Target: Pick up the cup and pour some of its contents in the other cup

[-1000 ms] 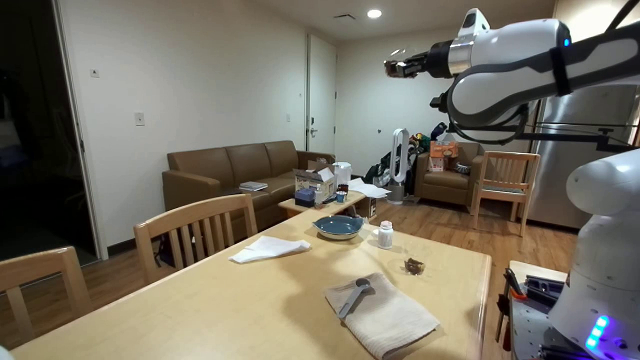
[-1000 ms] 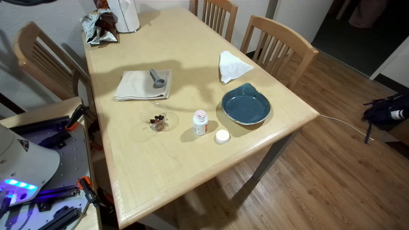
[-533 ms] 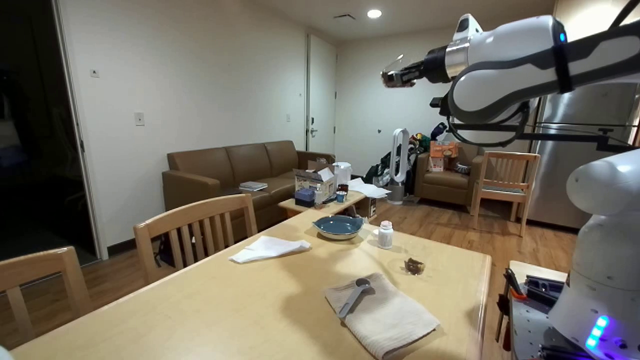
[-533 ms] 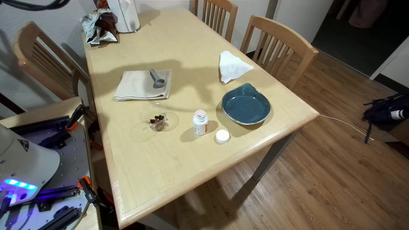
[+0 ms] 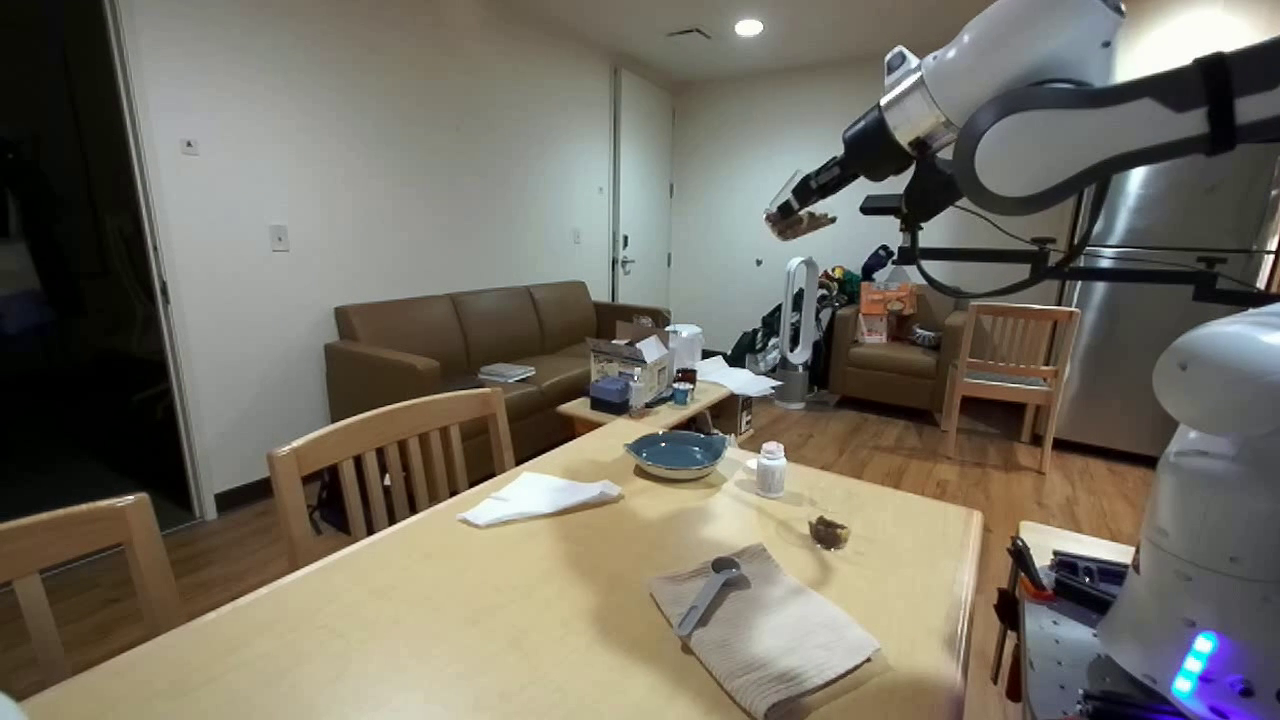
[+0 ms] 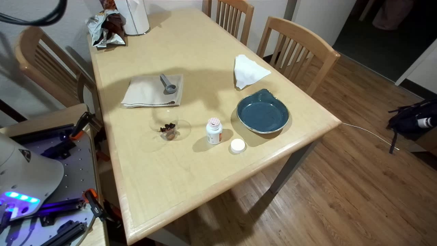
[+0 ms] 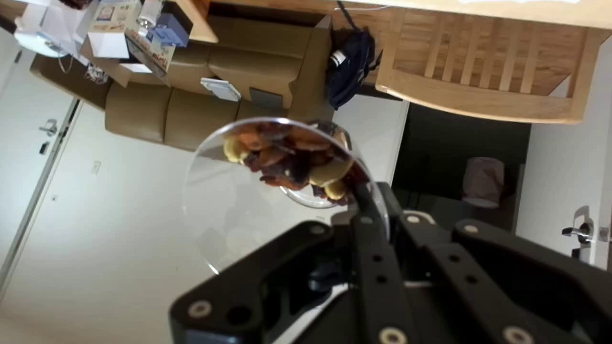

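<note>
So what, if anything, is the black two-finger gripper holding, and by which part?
A clear round cup of mixed nuts and dried fruit; the gripper pinches one side of its wall, near the rim.

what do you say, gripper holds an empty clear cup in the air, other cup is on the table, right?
Not empty: the wrist view shows what looks like trail mix in the clear cup. The gripper holds it in the air, and the other cup is on the table.

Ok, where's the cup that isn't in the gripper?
In an exterior view, the clear cup stands on the table, left of the white bottle and just in front of the folded cloth.
</note>
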Robot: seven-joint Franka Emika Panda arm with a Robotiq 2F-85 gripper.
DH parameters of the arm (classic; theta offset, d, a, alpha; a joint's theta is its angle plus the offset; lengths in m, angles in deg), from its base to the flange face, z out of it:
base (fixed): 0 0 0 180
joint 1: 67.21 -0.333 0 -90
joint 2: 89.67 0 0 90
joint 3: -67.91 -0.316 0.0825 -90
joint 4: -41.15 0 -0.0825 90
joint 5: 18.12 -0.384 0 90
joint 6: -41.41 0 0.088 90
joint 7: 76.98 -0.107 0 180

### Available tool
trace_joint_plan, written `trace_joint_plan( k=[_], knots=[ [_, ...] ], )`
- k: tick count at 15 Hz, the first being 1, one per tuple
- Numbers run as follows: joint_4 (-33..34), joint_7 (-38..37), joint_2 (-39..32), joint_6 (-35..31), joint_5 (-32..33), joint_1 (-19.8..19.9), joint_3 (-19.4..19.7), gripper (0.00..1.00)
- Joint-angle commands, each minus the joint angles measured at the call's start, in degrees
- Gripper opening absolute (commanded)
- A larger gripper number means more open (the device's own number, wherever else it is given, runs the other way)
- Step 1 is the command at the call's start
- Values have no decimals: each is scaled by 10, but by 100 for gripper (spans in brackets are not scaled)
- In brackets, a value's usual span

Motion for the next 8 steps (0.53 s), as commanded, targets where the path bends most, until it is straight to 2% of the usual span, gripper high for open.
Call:
trace_joint_plan(
  k=[1,2,3,5,8],
  knots=[
    [34,-63,-37,72,74,-73,75,5],
    [38,-71,-39,73,90,-85,89,5],
    [17,-83,-25,54,113,-84,86,6],
    [23,-87,-30,60,120,-105,106,6],
    [24,-87,-35,60,120,-107,109,5]
  ],
)
